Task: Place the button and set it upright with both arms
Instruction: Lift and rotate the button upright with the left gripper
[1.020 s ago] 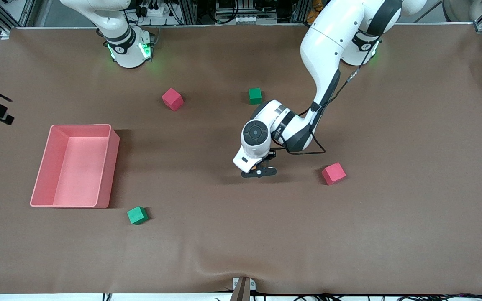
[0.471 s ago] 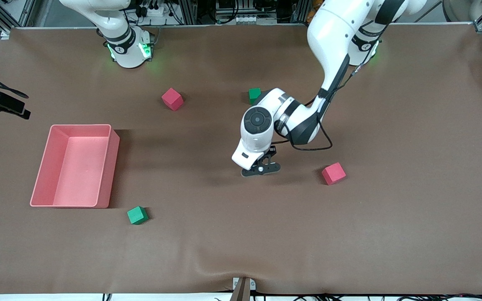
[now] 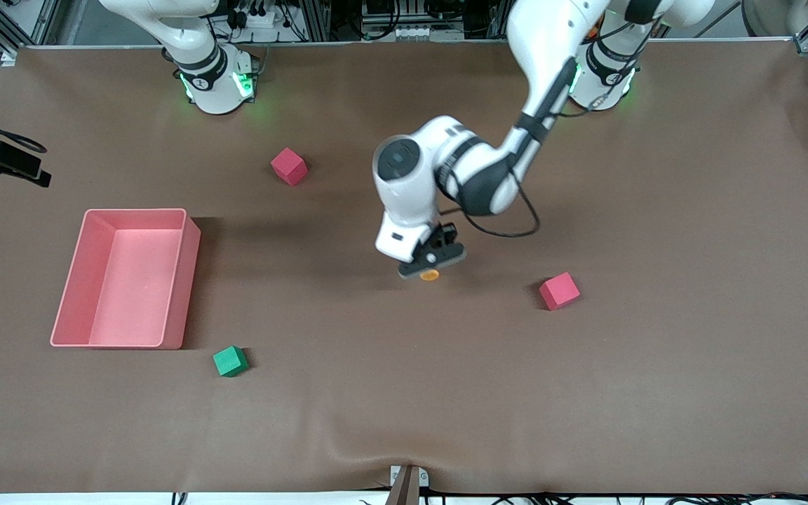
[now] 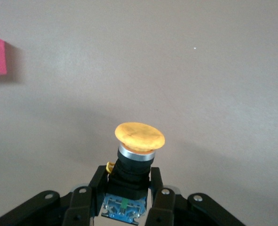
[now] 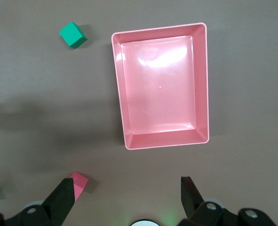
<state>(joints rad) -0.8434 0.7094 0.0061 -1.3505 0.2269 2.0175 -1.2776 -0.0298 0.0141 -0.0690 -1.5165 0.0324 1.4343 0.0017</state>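
Observation:
The button [image 3: 430, 275] has a round orange cap on a black body. My left gripper [image 3: 431, 262] is shut on it and holds it in the air over the middle of the table. In the left wrist view the fingers [image 4: 97, 183] clamp the black body of the button [image 4: 139, 136], with the cap pointing away from the gripper [image 4: 129, 186]. My right gripper [image 5: 127, 188] is open and empty, high over the table beside the pink bin [image 5: 202, 84]. It waits there and shows at the left edge of the front view.
The pink bin [image 3: 186, 280] stands toward the right arm's end. A green cube [image 3: 230, 361] lies nearer the front camera than the bin. One red cube [image 3: 289, 166] lies near the right arm's base. Another red cube [image 3: 559, 291] lies beside the left gripper.
My left gripper has risen off the table with the button in it and moved toward the bases. The left arm now covers the green cube that was beside it.

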